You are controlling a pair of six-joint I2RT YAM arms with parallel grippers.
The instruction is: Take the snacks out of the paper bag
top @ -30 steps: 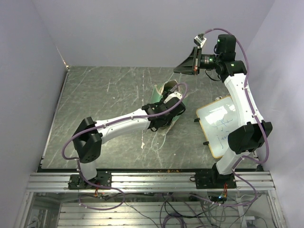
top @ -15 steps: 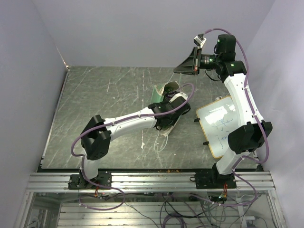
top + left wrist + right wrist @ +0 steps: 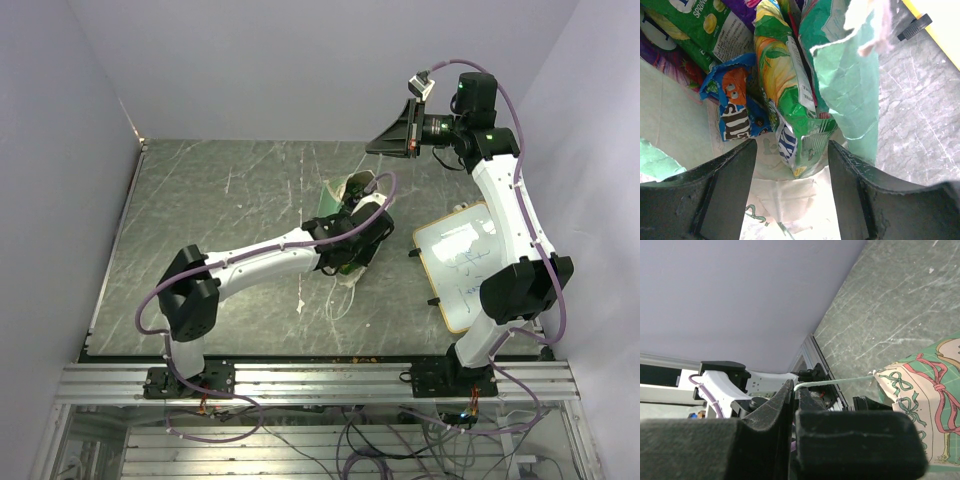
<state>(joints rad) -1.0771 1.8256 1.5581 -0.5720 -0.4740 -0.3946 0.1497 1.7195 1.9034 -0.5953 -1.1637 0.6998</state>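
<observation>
Top view looking down across tabletop (image 3: 220, 200), left wrist peering closely into paper bag (image 3: 845, 90), right wrist glimpsing its side

We see a dark grey, marbled table (image 3: 220, 200). On it rests the paper bag (image 3: 331, 197), mint green along its side. To the right of the bag, apart from it and nearer the arm bases, a wood-framed whiteboard (image 3: 462, 262) lies flat, askew.

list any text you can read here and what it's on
"SPR…" on the green packet, cut off at the frame edge.
"m m", white on brown, sideways on the blue packet.
Small print on the yellow-green packet: too small.
Scribbles on the whiteboard and green print on the paper bag: unreadable.
</observation>
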